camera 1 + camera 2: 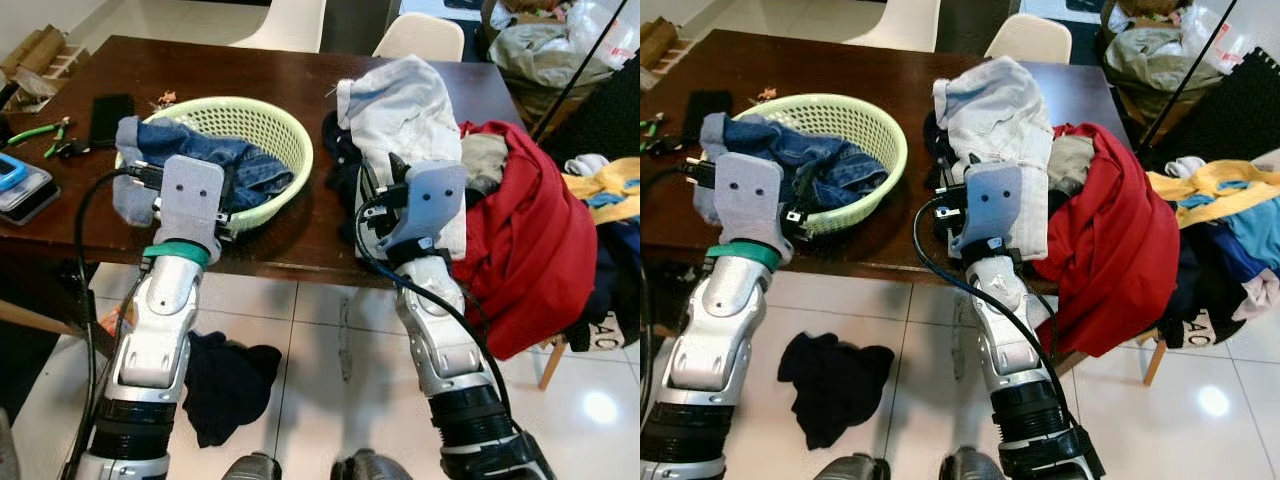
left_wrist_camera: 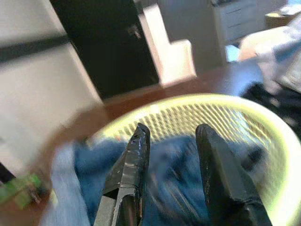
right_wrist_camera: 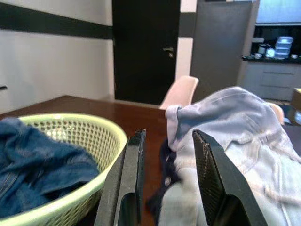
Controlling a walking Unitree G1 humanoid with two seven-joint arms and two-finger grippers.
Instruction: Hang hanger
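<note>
My left gripper (image 2: 172, 128) is open over the near rim of a pale green basket (image 1: 285, 125), with nothing between its fingers. Blue jeans (image 1: 250, 170) fill the basket and spill over its left side. To the right, my right gripper (image 3: 168, 134) is also open and empty at the table's front edge. It points at a pale grey-blue garment (image 1: 400, 110) heaped on the dark wooden table (image 1: 200, 70). In the eye views, my left arm's grey wrist housing hides its fingers.
A red garment (image 1: 520, 230) hangs off the table's right end, beside a pile of clothes (image 1: 610, 190). A black cloth (image 1: 225, 385) lies on the tiled floor between my arms. A phone (image 1: 110, 115) and green pliers (image 1: 40, 130) lie at the table's left. White chairs (image 1: 420, 35) stand behind.
</note>
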